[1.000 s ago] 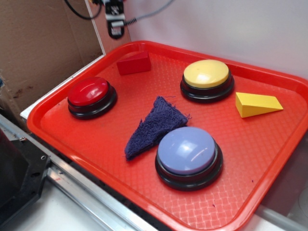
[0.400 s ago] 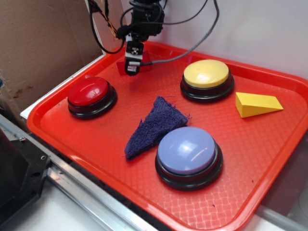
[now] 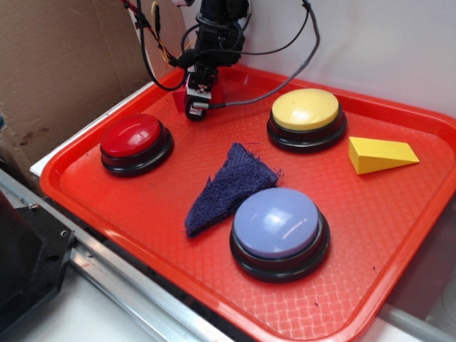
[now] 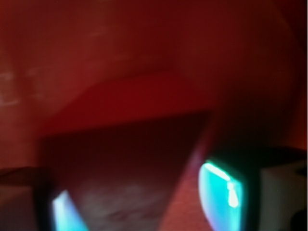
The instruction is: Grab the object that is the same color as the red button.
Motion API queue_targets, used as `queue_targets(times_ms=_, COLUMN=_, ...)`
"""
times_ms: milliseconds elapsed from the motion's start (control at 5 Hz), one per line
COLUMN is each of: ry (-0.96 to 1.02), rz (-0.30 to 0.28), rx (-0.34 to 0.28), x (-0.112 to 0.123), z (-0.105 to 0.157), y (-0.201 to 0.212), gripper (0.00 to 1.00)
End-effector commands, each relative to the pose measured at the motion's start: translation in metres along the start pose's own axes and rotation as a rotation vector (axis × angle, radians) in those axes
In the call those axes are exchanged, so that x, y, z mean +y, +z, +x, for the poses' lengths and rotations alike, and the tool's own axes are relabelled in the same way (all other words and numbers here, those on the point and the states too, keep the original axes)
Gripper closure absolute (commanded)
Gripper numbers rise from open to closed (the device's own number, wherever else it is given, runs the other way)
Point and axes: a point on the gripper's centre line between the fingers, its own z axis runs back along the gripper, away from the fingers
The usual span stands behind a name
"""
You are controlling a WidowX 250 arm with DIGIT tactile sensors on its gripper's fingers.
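The red button (image 3: 131, 135), a glossy dome on a black base, sits at the tray's left. The small red block (image 3: 218, 92) lies at the tray's back left, largely hidden in the exterior view by my gripper (image 3: 196, 110), which has come down over it. In the wrist view the block (image 4: 125, 101) fills the frame, blurred, its dark near face lying between the two fingers. My gripper (image 4: 142, 204) is open, with a strip of tray floor showing between the block and the right fingertip (image 4: 224, 192).
Everything stands on a red tray (image 3: 107, 206). A yellow button (image 3: 306, 110) and a yellow wedge (image 3: 380, 154) are at the back right. A lavender-blue button (image 3: 278, 222) is in front, with a dark blue cloth (image 3: 228, 187) in the middle. A cardboard wall (image 3: 64, 71) rises at the left.
The arm has come down from the top edge of the view onto the red block, and dropped slightly lower over the last half second. Nothing on the tray has moved.
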Motion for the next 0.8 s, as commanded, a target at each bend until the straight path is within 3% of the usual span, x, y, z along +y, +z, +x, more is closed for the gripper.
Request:
queue_targets(times_ms=0, ry=0.044, rz=0.022, rx=-0.039, x=0.001, z=0.000, y=0.003, gripper=1.00)
queue_targets(times_ms=400, ry=0.141, rz=0.023, rx=-0.092, x=-0.002, z=-0.010, y=0.030, gripper=1.00)
queue_targets(times_ms=600, ry=0.302, rz=-0.016, rx=-0.221, x=-0.016, z=-0.030, y=0.076, gripper=1.00)
